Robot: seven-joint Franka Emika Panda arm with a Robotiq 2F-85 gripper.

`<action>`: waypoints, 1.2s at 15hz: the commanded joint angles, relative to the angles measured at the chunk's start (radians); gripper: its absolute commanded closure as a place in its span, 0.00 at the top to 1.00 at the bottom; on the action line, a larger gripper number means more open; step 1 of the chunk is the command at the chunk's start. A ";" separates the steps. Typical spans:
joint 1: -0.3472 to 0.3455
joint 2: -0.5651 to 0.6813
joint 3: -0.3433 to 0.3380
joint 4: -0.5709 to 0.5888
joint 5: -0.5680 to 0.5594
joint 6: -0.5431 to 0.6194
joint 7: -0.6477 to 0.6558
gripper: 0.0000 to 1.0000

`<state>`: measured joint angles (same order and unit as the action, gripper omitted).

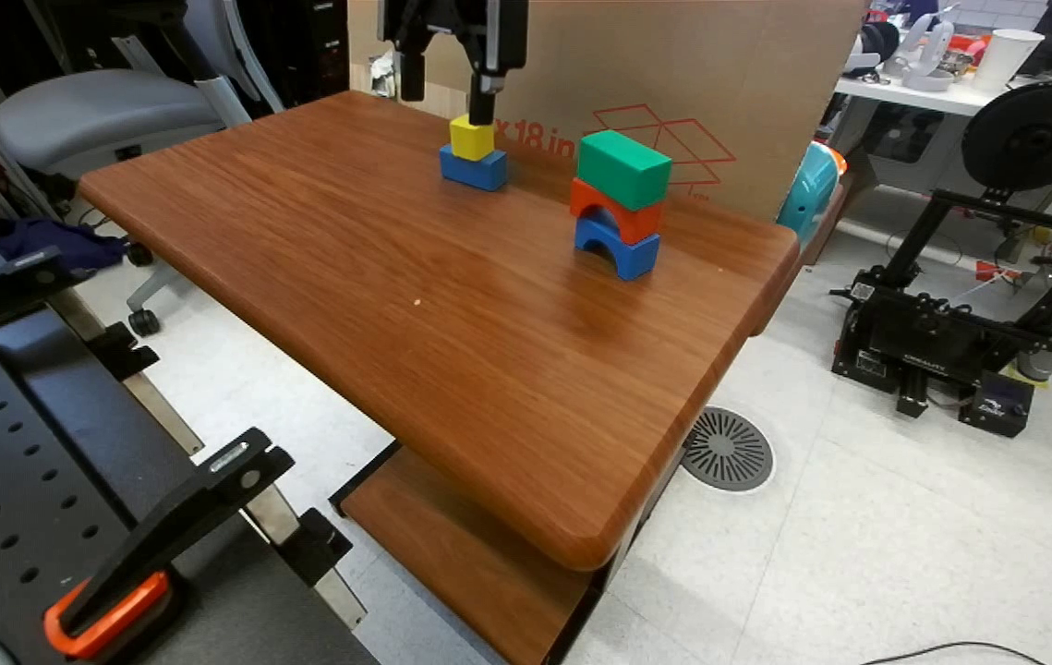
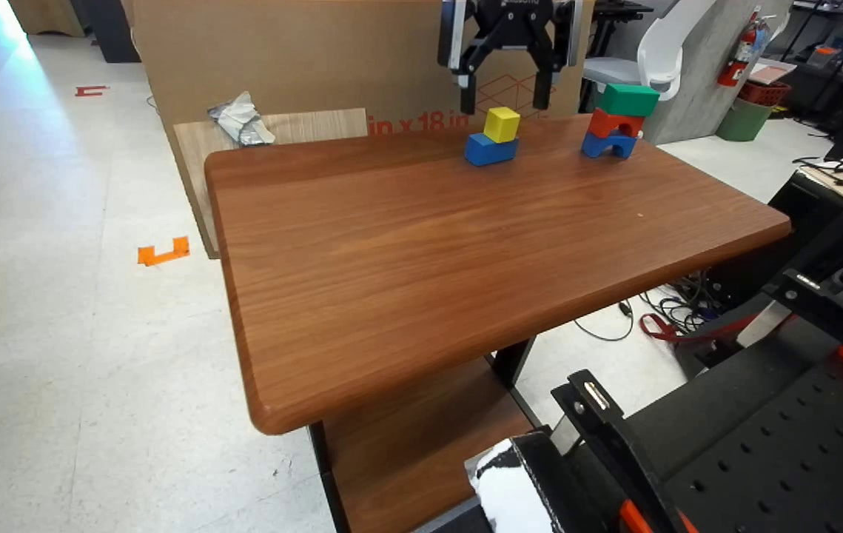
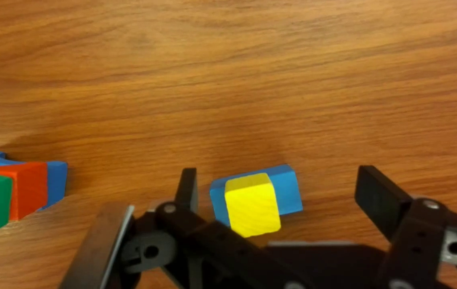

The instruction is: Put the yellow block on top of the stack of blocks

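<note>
- The pincer (image 2: pixel 505 96) hangs spread wide over the yellow block (image 3: pixel 254 210), gaps either side!
- The stack of blocks (image 1: pixel 634 220) stands apart, near the brown table (image 2: pixel 421 281) edge.
- Cardboard (image 2: pixel 303 59) rises behind.

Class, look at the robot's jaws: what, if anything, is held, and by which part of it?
Nothing is held. In the wrist view the jaws stand wide apart, clear of the yellow block, which rests on a blue block.
</note>
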<state>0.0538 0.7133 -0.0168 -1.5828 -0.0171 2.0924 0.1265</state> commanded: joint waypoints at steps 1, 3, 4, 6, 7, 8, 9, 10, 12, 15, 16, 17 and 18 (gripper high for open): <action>0.006 0.052 -0.013 0.084 -0.026 -0.070 -0.004 1.00; 0.007 0.067 -0.015 0.100 -0.028 -0.087 -0.005 1.00; 0.008 0.075 -0.016 0.107 -0.030 -0.090 -0.005 1.00; 0.011 0.089 -0.018 0.122 -0.035 -0.103 -0.002 1.00; 0.013 0.093 -0.020 0.126 -0.041 -0.104 0.000 1.00; 0.014 0.097 -0.021 0.130 -0.047 -0.106 -0.001 1.00; 0.014 0.100 -0.021 0.135 -0.054 -0.104 -0.002 1.00; 0.014 0.103 -0.022 0.140 -0.059 -0.104 -0.001 1.00; 0.014 0.108 -0.023 0.146 -0.069 -0.102 -0.001 1.00; 0.014 0.106 -0.024 0.146 -0.077 -0.104 -0.003 0.71; 0.014 0.105 -0.023 0.146 -0.079 -0.103 -0.004 0.69; 0.013 0.104 -0.022 0.145 -0.079 -0.103 -0.004 0.62; 0.013 0.102 -0.023 0.145 -0.080 -0.102 -0.004 0.53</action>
<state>0.0546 0.7975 -0.0268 -1.4797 -0.0752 2.0251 0.1265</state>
